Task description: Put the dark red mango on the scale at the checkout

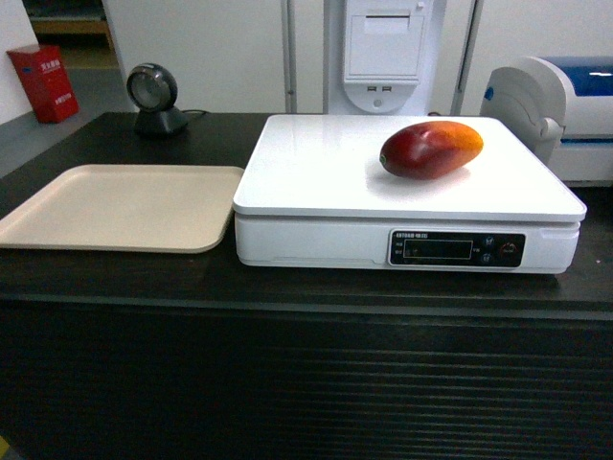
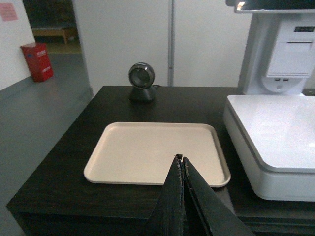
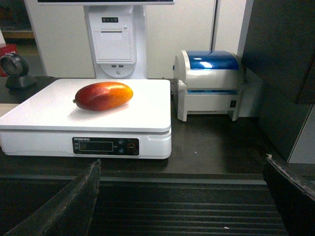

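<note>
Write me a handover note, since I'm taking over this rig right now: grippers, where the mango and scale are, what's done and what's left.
Left gripper: shut, empty, held back in front of the beige tray.
Right gripper: open, empty, held back in front of the checkout.
Dark red mango: lying on the scale top plate, right of centre, free of both grippers.
Done: mango placed on the scale.
Left: nothing visible; arms are already clear.
</note>
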